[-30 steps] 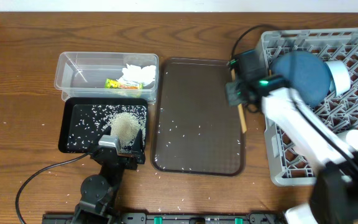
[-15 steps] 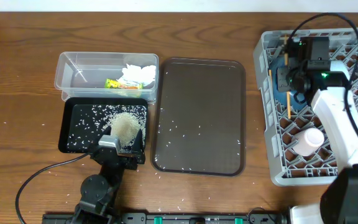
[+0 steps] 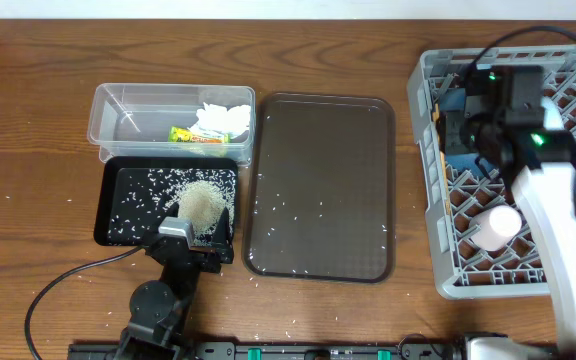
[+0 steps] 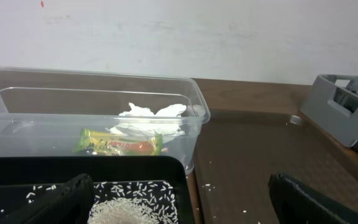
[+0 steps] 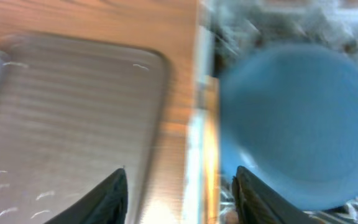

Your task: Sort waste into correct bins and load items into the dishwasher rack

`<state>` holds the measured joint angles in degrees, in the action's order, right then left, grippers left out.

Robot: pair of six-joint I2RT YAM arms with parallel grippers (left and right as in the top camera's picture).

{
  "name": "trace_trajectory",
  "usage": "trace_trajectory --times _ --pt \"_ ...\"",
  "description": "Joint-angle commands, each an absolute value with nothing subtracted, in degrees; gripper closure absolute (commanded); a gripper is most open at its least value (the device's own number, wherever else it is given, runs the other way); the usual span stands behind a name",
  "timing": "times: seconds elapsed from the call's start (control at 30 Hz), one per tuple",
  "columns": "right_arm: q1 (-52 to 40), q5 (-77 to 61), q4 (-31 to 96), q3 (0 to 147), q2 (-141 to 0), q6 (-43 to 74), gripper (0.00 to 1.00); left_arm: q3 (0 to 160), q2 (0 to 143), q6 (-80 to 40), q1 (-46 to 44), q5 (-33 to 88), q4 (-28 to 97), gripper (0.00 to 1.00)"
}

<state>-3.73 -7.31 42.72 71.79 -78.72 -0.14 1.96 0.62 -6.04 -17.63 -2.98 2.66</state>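
Note:
The grey dishwasher rack (image 3: 528, 270) stands at the right. My right gripper (image 3: 460, 130) hangs open over its left part. In the blurred right wrist view its jaws (image 5: 182, 199) stand apart with nothing gripped, above the rack's left wall and an orange streak (image 5: 211, 124) that may be a chopstick. A blue round dish (image 5: 297, 118) lies in the rack (image 3: 463, 163), mostly hidden by the arm. A small pale cup (image 3: 498, 226) sits in the rack too. My left gripper (image 4: 179, 208) is open over the black bin (image 3: 118, 190) with its rice (image 3: 203, 202).
The clear bin (image 3: 118, 110) at the back left holds the white tissue (image 3: 223, 118) and the snack wrapper (image 3: 196, 135). A dark-brown tray (image 3: 318, 150) with scattered rice grains lies in the middle. More grains lie on the wood near the front edge.
My right arm carried a chopstick from the tray's right edge over to the rack, then its jaws opened and let it go. The left arm has not moved.

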Motion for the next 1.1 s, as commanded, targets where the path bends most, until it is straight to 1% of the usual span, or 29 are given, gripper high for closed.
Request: trace_trajectory --times 0.0,0.03,0.27,0.4,0.53,0.6,0.67,0.8,0.9,1.07 --pt "-7.62 -17.63 44.75 71.92 -70.22 0.62 0.17 0.25 0.23 -6.31 -17.32 -3.49 3.77 0.08" --pt "-8.8 -18.46 45.54 71.92 -68.12 0.6 0.01 0.25 0.23 -6.31 -17.32 -3.49 3.77 0.08" --pt "-15.81 -21.67 51.57 71.9 -58.59 0.84 0.01 0.25 0.27 -6.31 -17.32 -3.49 3.77 0.08" --pt "-17.28 -22.55 56.99 71.9 -56.1 0.82 0.01 0.25 0.27 -6.31 -17.32 -3.49 3.77 0.08" --pt "-17.17 -17.63 66.54 71.9 -54.41 -0.27 0.01 0.25 0.27 -6.31 -17.32 -3.49 3.77 0.08" --pt "-17.17 -14.35 67.46 71.88 -53.54 -0.56 0.01 0.25 0.27 -6.31 -17.32 -3.49 3.77 0.08" --pt "-17.17 -12.14 65.19 71.57 -52.23 -3.42 0.01 0.25 0.27 -6.31 -17.32 -3.49 3.77 0.08" --pt "-17.32 -12.27 53.17 66.87 -47.07 -11.51 0.01 0.25 0.3 -6.31 -17.32 -3.49 3.77 0.08" --pt "-17.32 -12.25 44.38 58.74 -40.95 -11.86 0.01 0.25 0.3 -6.31 -17.32 -3.49 3.77 0.08" --pt "-17.26 -12.88 33.23 39.62 -28.73 -11.84 0.01 0.25 0.3 -6.31 -17.32 -3.49 3.77 0.08"
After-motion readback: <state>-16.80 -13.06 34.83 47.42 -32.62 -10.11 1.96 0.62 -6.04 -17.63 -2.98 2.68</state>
